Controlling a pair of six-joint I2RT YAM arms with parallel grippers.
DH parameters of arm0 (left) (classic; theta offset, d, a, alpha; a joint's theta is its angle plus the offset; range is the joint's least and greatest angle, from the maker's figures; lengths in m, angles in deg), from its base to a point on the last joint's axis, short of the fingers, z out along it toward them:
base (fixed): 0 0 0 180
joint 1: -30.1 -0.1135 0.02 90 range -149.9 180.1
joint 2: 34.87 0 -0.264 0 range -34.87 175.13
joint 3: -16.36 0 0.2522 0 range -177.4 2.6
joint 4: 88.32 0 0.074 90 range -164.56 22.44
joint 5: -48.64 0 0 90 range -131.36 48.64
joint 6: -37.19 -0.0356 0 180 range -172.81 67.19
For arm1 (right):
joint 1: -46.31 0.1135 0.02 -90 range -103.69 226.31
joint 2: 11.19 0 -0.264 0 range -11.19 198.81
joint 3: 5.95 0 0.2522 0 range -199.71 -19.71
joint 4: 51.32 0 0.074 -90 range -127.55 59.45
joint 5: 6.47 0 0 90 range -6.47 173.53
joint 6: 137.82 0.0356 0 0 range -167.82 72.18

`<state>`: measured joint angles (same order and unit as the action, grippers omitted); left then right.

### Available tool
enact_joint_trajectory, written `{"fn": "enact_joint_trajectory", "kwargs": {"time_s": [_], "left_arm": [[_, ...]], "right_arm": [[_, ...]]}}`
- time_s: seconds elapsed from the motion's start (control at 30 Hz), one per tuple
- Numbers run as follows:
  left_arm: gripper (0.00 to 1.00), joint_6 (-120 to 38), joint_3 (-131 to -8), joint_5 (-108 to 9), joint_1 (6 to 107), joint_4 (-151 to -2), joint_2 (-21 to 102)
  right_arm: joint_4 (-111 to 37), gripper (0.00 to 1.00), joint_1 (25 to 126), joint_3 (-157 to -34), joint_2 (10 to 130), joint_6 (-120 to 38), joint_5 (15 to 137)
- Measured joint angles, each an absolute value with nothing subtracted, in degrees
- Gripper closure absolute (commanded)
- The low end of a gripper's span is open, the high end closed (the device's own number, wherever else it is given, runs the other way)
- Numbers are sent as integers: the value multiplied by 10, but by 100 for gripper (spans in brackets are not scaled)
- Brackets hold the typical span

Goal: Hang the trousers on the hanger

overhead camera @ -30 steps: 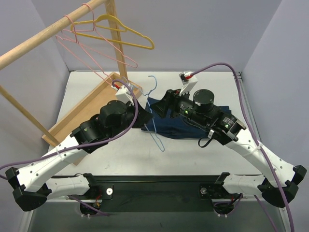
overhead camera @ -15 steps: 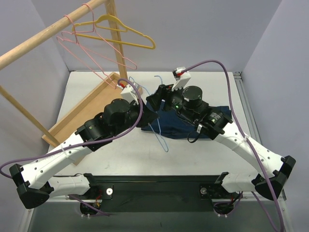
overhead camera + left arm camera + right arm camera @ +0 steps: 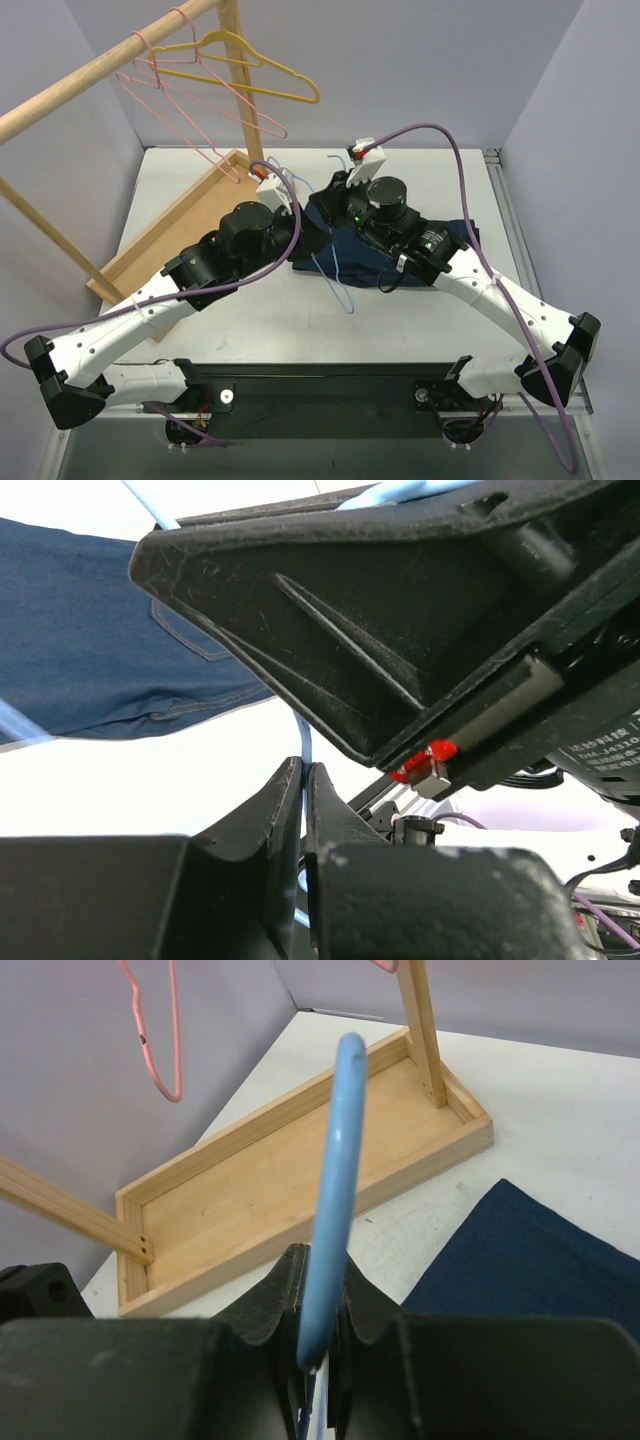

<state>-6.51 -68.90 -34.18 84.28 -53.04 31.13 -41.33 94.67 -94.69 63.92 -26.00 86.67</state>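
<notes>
Grey walls [image 3: 400,60] enclose a white desk [image 3: 420,170] bearing the trousers [image 3: 365,262]; left hand [image 3: 304,775] and right hand [image 3: 320,1260] each close fully on the hanger [image 3: 340,1140].

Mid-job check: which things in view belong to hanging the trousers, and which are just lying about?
In play: trousers; light-blue hanger; left gripper and right gripper, both shut on that hanger.
Lying about: yellow hanger; pink hangers; wooden rack.

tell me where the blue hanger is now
The hanger is mid-table in the top view, over the left end of the trousers, pinched by the left gripper and right gripper.
</notes>
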Motion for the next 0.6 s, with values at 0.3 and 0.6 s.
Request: {"fn": "enact_joint_trajectory", "kwargs": {"time_s": [0.3, 0.6], "left_arm": [[27, -44, -670, -351, 801, -532, 308], [25, -60, -615, -365, 714, -533, 313]], "right_arm": [[-392, 100, 925, -928, 635, -270, 934], [-356, 100, 860, -894, 616, -263, 981]]}}
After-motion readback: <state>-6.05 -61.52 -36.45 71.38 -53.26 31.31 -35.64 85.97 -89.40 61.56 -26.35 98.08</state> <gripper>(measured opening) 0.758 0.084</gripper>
